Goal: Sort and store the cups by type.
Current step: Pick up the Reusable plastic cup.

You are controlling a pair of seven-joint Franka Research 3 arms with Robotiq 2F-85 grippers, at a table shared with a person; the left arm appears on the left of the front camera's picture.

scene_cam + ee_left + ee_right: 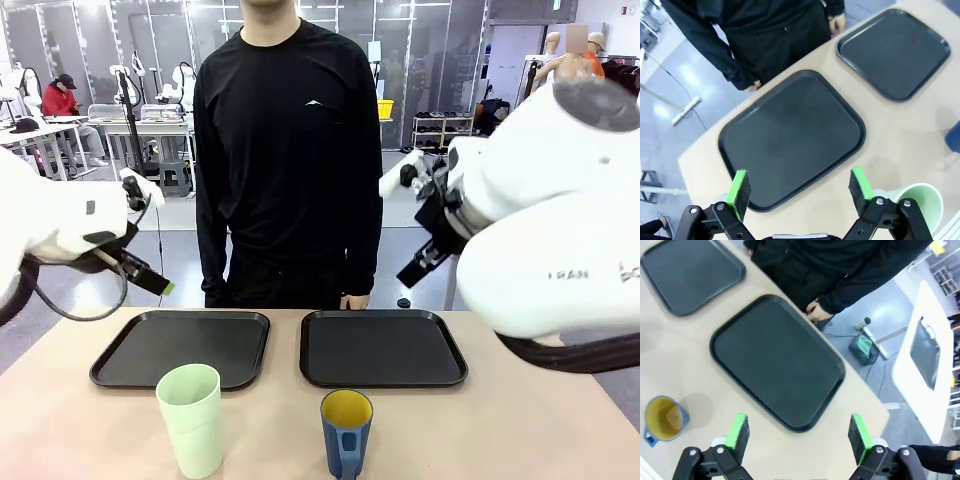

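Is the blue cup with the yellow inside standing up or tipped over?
Standing up. The dark blue handled cup rests on its base on the table, yellow mouth facing upward.

Left arm: white jointed left arm (55,225), raised, wrist tipped downward.
Left gripper: black two-finger left gripper with green pads (799,175), jaws wide apart, empty.
Right arm: white jointed right arm (560,200), raised, close to the front camera.
Right gripper: black two-finger right gripper with green pads (797,417), jaws wide apart, empty.
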